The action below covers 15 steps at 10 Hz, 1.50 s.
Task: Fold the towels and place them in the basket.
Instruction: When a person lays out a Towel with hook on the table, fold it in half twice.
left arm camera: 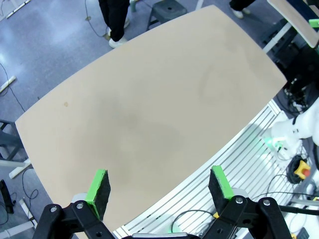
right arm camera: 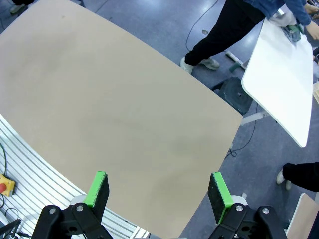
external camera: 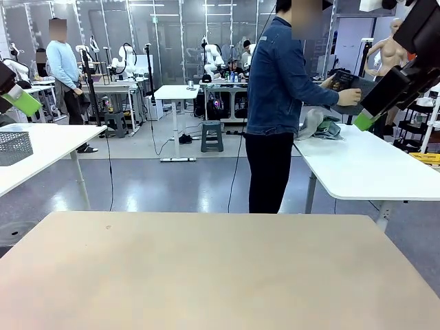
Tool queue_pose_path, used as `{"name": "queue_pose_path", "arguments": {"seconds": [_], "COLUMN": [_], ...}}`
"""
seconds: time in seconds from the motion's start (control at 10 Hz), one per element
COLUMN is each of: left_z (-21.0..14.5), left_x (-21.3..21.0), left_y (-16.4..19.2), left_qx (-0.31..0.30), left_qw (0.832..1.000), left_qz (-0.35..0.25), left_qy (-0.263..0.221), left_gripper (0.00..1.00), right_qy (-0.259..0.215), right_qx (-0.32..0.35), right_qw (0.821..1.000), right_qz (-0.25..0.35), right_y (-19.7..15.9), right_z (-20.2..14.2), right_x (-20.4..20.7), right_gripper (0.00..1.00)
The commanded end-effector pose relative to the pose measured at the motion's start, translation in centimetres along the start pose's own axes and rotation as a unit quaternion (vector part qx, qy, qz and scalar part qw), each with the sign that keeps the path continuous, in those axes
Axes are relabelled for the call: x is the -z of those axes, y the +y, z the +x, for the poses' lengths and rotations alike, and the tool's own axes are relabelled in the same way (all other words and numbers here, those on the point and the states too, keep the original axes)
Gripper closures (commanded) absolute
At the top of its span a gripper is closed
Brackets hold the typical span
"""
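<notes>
A person in a denim jacket stands beyond the beige table [external camera: 206, 268], turned toward a white side table [external camera: 371, 165] on the right. The person's hands hold a dark grey boxy thing [external camera: 346, 81] that looks like the basket. Below it, a crumpled heap of pale grey towel cloth [external camera: 315, 124] lies on the white table with a green cloth [external camera: 333, 130]. My left gripper [left arm camera: 158, 186] hangs open high over the beige table with nothing between its pads. My right gripper [right arm camera: 158, 191] is also open and empty above it. In the front view their green fingertips [external camera: 22, 101] [external camera: 364, 121] show at the upper corners.
A lighter grey lattice basket [external camera: 14, 146] stands on another white table at the far left. A stool [external camera: 212, 135] and more tables stand behind. A second person stands at the back left. The heap [right arm camera: 289, 29] shows at the side table's end.
</notes>
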<state>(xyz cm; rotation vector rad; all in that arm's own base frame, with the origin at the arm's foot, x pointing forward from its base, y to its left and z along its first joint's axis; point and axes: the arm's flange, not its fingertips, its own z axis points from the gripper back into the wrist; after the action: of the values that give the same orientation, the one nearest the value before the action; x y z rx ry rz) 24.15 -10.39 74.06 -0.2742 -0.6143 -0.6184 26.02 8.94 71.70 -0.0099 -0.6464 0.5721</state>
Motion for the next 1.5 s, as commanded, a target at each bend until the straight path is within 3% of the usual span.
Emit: {"name": "queue_pose_path", "arguments": {"seconds": [0.0,1.4], "left_z": [-0.08,-0.08], "left_x": [-0.22,-0.22], "left_y": [-0.10,-0.10], "left_qx": [0.006,0.006], "left_qw": [1.000,1.000], "left_qz": [-0.003,-0.003], "left_qy": [-0.002,-0.002], "left_gripper": [0.00,0.00], "right_qy": [-0.003,-0.003], "right_qx": [0.002,0.002], "right_qw": [1.000,1.000], "right_qz": [-0.001,-0.001], "right_y": [-0.14,-0.14], "right_z": [-0.08,-0.08], "right_x": [-0.15,-0.15], "right_gripper": [0.00,0.00]}}
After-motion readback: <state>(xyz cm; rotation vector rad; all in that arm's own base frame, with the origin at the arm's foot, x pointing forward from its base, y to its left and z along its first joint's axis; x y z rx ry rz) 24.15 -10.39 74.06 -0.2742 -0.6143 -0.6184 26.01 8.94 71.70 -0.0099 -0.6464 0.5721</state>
